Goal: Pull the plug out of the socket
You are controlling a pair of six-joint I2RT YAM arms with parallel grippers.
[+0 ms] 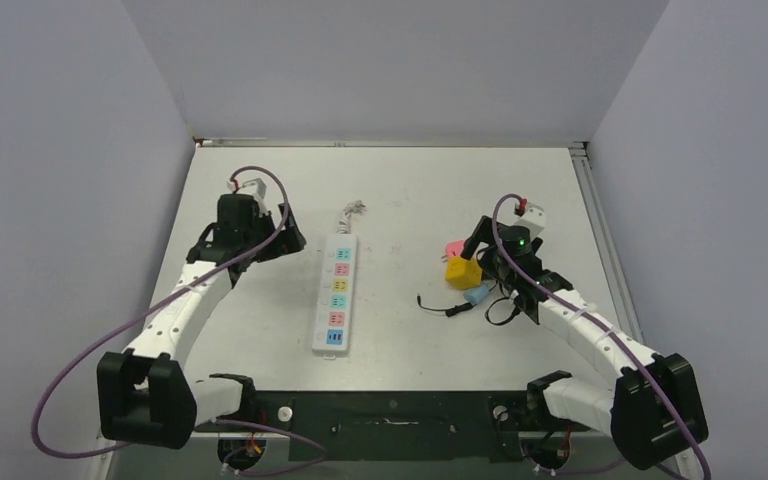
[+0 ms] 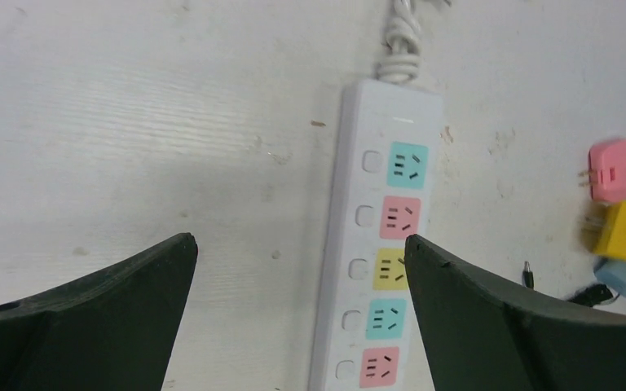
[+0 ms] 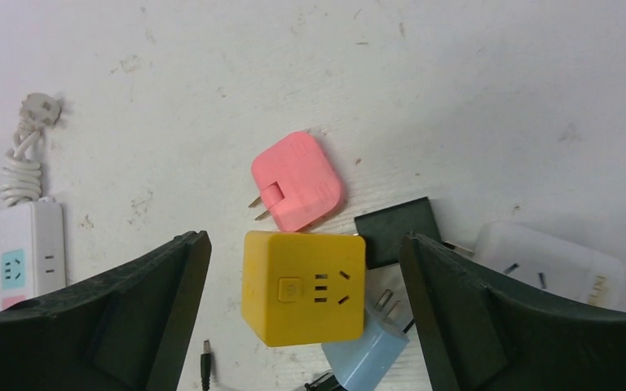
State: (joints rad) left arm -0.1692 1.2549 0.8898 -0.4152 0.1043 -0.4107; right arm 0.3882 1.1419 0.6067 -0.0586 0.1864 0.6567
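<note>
The long white power strip (image 1: 337, 295) lies mid-table, its pastel outlet faces bare and nothing plugged in; it also shows in the left wrist view (image 2: 350, 244) and at the right wrist view's left edge (image 3: 16, 236). Its short cord (image 1: 352, 210) is bundled at the far end. Loose plugs lie to the right: a yellow cube (image 1: 462, 272) (image 3: 306, 285), a pink plug (image 1: 454, 248) (image 3: 297, 181) and a pale blue plug (image 1: 478, 293) (image 3: 367, 354). My left gripper (image 1: 282, 240) (image 2: 300, 240) is open and empty, left of the strip. My right gripper (image 1: 475, 250) (image 3: 303, 238) is open above the yellow cube.
A white adapter (image 3: 550, 265) and a flat dark piece (image 3: 395, 228) lie beside the plugs. A thin black cable (image 1: 440, 305) with a loose connector (image 3: 204, 362) trails left of the pile. Grey walls close in the table on three sides.
</note>
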